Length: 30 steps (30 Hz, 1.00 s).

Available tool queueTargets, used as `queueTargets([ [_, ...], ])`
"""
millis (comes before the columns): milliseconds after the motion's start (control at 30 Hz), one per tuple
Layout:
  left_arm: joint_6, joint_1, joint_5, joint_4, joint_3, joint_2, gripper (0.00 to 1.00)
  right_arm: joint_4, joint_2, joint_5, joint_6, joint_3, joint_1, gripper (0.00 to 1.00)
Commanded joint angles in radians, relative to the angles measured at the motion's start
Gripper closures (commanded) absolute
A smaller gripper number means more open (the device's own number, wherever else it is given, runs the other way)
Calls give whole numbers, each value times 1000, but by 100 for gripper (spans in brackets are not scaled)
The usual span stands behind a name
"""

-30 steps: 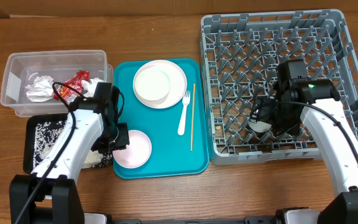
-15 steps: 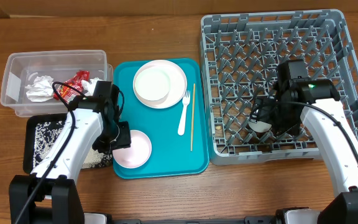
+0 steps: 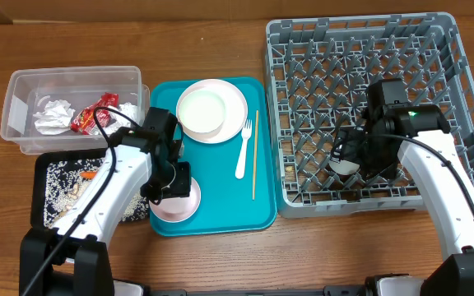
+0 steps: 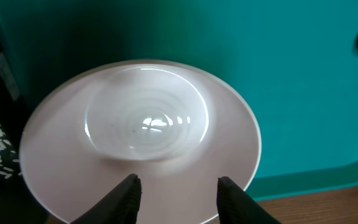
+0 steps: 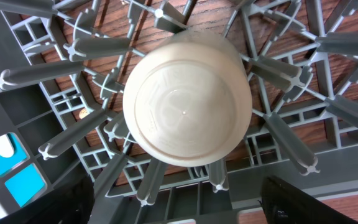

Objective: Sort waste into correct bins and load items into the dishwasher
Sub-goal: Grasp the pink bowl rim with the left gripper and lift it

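Wood table carries one teal tray, one rack, one tub and one black tray. The teal tray holds one plate under a bowl, a second bowl, one fork and one chopstick. The left gripper hangs released over the second bowl. The right gripper gapes beside the one upturned cup in the rack.

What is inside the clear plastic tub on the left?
The clear tub holds crumpled white napkins and a red-orange snack wrapper. Anything beneath them is covered.
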Motion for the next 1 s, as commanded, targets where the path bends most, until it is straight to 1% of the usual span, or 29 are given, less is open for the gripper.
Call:
queueTargets([
  [0,-13,-21,12,5,24,-14,60,2,3,-2,2,-8,5,12],
  [133,-37,-33,25,24,24,-14,61,3,3,-2,2,-8,5,12],
  [200,-37,-53,74,51,24,-14,61,3,3,-2,2,-8,5,12],
  [267,-54,-76,78,61,24,-14,67,3,3,-2,2,-8,5,12],
  [333,-83,-105,52,68,24,-14,78,2,3,-2,2,-8,5,12],
  [400,-113,-130,-14,64,24,-14,89,2,3,-2,2,-8,5,12],
  [467,-126,-134,-50,58,24,-14,94,3,3,-8,2,-8,5,12],
  [533,-127,-132,-52,65,24,-14,95,6,3,-9,2,-8,5,12],
  [633,-127,-128,-32,79,24,-14,93,7,3,-9,2,-8,5,12],
  [700,-127,-128,-34,74,24,-14,96,6,3,-9,2,-8,5,12],
  [800,-128,-133,-34,69,16,-14,96,6,3,-8,2,-8,5,12],
  [967,-177,-160,-44,124,-48,-14,96,6,3,-9,2,-8,5,12],
])
